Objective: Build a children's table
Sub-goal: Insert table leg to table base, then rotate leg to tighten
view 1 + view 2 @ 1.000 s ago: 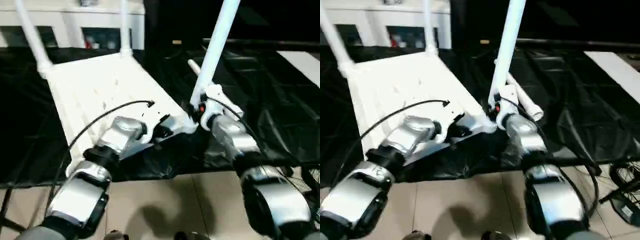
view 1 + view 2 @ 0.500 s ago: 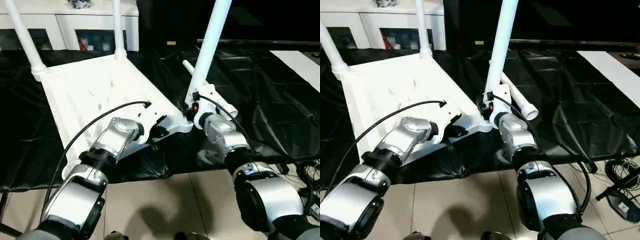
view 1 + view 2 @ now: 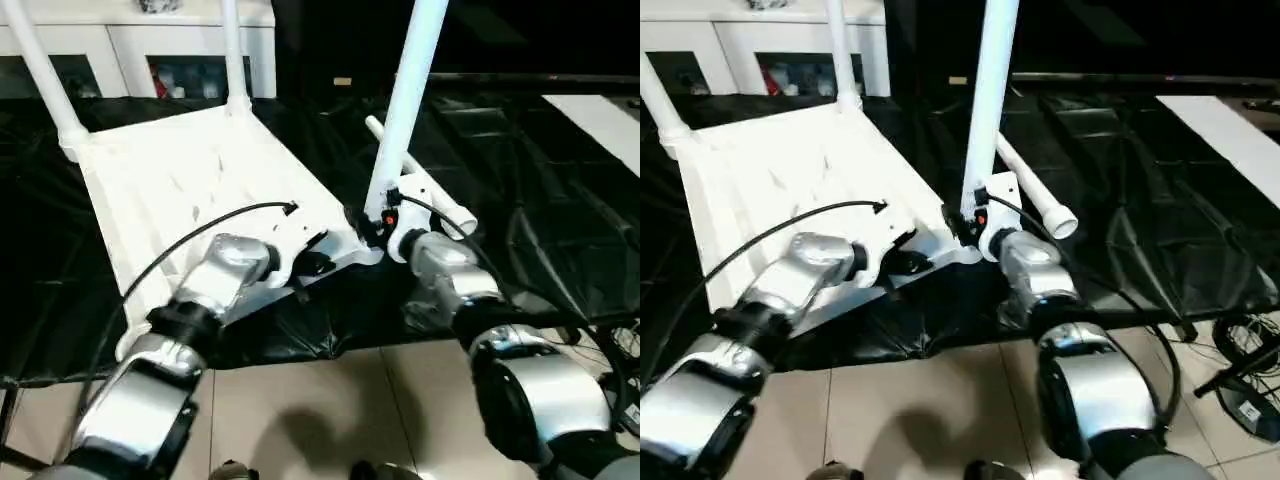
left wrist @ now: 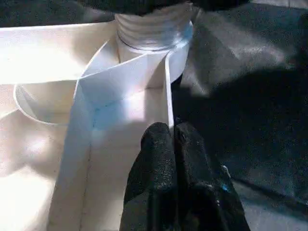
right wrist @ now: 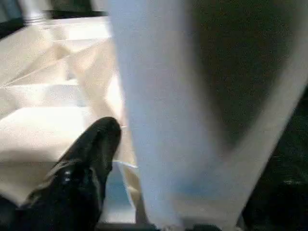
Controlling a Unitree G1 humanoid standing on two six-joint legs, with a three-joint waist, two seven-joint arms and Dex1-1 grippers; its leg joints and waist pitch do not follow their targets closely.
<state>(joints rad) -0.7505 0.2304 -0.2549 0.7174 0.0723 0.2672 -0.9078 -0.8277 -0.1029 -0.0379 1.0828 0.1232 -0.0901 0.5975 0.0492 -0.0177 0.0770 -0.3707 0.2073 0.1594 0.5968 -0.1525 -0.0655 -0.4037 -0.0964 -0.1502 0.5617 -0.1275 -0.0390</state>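
So the tabletop [image 3: 190, 190] is lying upside down on the black sheet [image 3: 540, 200], ribbed side up, near edge pretty much right in front of me. Two legs [image 3: 45, 75] already stand up in the far corner sockets. A third leg [image 3: 410, 90] stands upright at the near right corner, and my right gripper [image 3: 372, 222] is around its base. In the right wrist view one black finger [image 5: 91, 149] sits against the tube, but I can't tell if I'm actually clamped on it. My left gripper [image 4: 174, 159] has its fingers pressed together, pinching the thin rim of the tabletop just beside that same corner socket. The fourth leg [image 3: 1035, 190] lies flat on the sheet to the right, behind the upright one. White cabinet [image 3: 150, 40] at the far side.
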